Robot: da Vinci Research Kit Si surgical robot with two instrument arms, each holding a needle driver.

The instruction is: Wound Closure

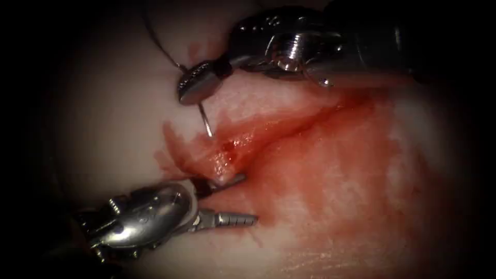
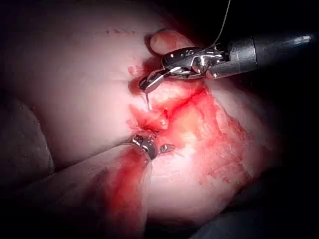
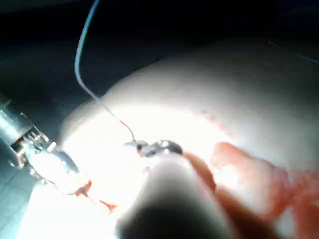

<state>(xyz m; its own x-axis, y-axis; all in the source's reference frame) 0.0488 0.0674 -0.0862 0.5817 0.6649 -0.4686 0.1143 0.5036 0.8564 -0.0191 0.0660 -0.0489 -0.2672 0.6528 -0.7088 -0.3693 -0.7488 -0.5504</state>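
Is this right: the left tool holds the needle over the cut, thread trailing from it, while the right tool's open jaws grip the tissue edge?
Arms are swapped. In the endoscope view the right tool holds the needle over the cut, thread trailing; the left tool's open jaws straddle the tissue edge.

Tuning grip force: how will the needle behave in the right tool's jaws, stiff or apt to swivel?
Likely stiff: the needle juts from the right tool, shut near its thread end, tip at the cut in the tissue. Thin, so may swivel. Left tool open, holding nothing.

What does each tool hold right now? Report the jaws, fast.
Left tool: jaws open, one jaw at the cut's lip, holding nothing.
Right tool: jaws shut on the needle, whose tip points down at the cut.
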